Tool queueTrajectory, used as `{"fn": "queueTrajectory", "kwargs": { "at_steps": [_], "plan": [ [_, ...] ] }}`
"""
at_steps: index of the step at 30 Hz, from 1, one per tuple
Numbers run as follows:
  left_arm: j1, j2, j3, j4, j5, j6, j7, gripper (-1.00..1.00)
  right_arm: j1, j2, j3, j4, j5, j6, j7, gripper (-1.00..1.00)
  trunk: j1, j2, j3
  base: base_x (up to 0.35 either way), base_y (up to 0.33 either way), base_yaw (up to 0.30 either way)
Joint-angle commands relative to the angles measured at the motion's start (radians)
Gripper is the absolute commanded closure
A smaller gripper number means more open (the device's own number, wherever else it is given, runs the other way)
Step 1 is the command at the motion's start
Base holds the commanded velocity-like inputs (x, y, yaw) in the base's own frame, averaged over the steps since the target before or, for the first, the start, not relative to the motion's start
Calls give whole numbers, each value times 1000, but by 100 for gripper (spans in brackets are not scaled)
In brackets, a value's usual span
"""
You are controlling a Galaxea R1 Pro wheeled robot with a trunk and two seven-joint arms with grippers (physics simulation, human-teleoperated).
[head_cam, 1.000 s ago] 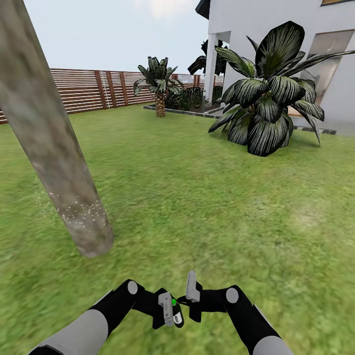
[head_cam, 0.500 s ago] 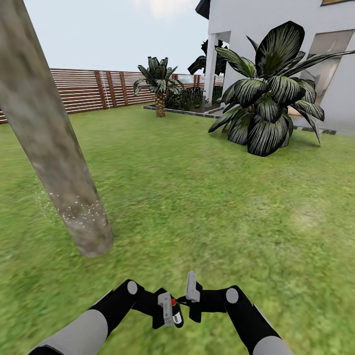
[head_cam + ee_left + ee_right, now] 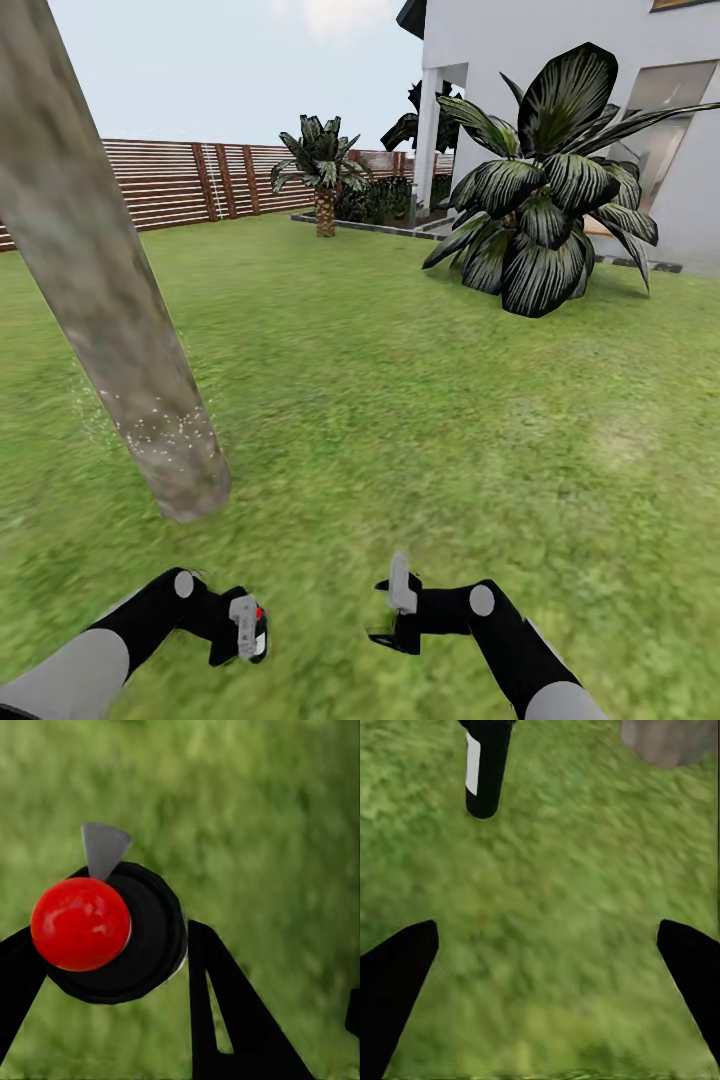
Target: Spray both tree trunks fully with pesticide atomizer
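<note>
From the head camera, the garden was a wide blurry green lawn [image 3: 420, 400] running back to a brown slatted fence [image 3: 160, 185] under a pale sky, with a white house [image 3: 560, 60] at the right. A thick mottled grey-beige tree trunk [image 3: 105, 300] leaned up from the grass at the left, speckled with small white dots near its base. A short palm [image 3: 322, 170] stood by the fence, and a big dark broad-leaved plant [image 3: 545, 190] sat in front of the house. Low in this view, the left claw [image 3: 240, 630] gripped the dark spray bottle [image 3: 256, 630], which showed a red dot at its top; the right claw [image 3: 400, 610] hung well apart from it over the grass, spread open and holding nothing. In the left wrist camera, the bottle [image 3: 142, 930] was clamped between the black fingers [image 3: 225, 1020], seen end-on with a red ball on top and a thin grey nozzle, above blurred grass. In the right wrist camera, the two black fingertips [image 3: 397, 975] stood wide apart over the grass, with the bottle [image 3: 484, 772] and its white label ahead and a patch of trunk [image 3: 667, 739] beyond.
</note>
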Motion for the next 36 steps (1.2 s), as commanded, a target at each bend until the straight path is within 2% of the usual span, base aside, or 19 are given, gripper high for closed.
{"fn": "queueTrajectory", "kwargs": {
  "at_steps": [1,2,4,6,7,8,9,10,11,13,14,16,20,21,24,25,28,32,36],
  "plan": [
    [1,22,6,-2,-1,-9,6,100,0,-16,-5,0,8,-5,-9,-100,0,0,-1,0,0,0],
    [1,41,10,3,4,-7,17,100,0,-40,-20,9,7,-5,-44,-100,0,0,-1,0,0,0],
    [1,63,41,52,29,-5,86,100,3,-89,-84,80,1,-6,-164,-100,0,0,-1,0,0,0],
    [1,68,119,136,85,-6,221,100,4,-124,-180,205,0,-7,-269,-100,0,0,-1,0,0,0],
    [2,69,178,203,138,-12,337,100,4,-144,-280,302,-1,-8,-368,-100,0,0,-1,0,0,0],
    [7,68,208,246,180,-16,414,100,5,-152,-354,360,-1,-9,-453,-100,0,0,-1,0,0,0],
    [15,66,224,268,214,-17,463,100,5,-155,-397,394,-1,-9,-517,-100,0,0,-1,0,0,0],
    [40,64,248,286,290,-20,540,100,5,-157,-448,439,-1,-10,-642,-100,0,0,-1,0,0,0],
    [67,62,266,294,376,-26,608,100,6,-157,-477,472,-2,-11,-766,-100,0,0,-1,0,0,0],
    [119,60,284,300,549,-91,717,100,7,-152,-500,531,-5,-19,-1004,-100,0,0,-1,0,0,0],
    [139,60,286,302,606,-124,746,100,8,-151,-503,550,-6,-31,-1067,-100,0,0,-1,0,0,0],
    [224,60,289,303,776,-233,861,100,9,-150,-507,593,-6,-117,-1179,-100,0,0,-1,0,0,0],
    [272,60,289,312,824,-280,932,100,9,-150,-511,601,-8,-144,-1202,-100,0,0,-1,0,0,0],
    [293,58,288,316,828,-284,936,100,16,-150,-519,632,-78,-147,-1202,-100,0,0,-1,0,0,0],
    [301,52,287,317,827,-281,929,100,24,-158,-520,655,-225,-165,-1201,-100,0,0,-1,0,0,0],
    [307,41,288,317,838,-284,942,100,30,-152,-519,683,-257,-168,-1201,-100,0,0,-1,-318,0,246],
    [312,26,289,317,863,-286,951,100,32,-152,-519,688,-257,-168,-1201,-100,0,0,-1,-333,0,266],
    [314,21,290,317,874,-285,961,100,42,-146,-518,690,-256,-169,-1202,-100,0,0,0,-341,0,273],
    [314,4,290,317,876,-285,1020,100,52,-143,-518,689,-256,-170,-1203,-100,0,0,4,-342,0,253]
  ]
}}
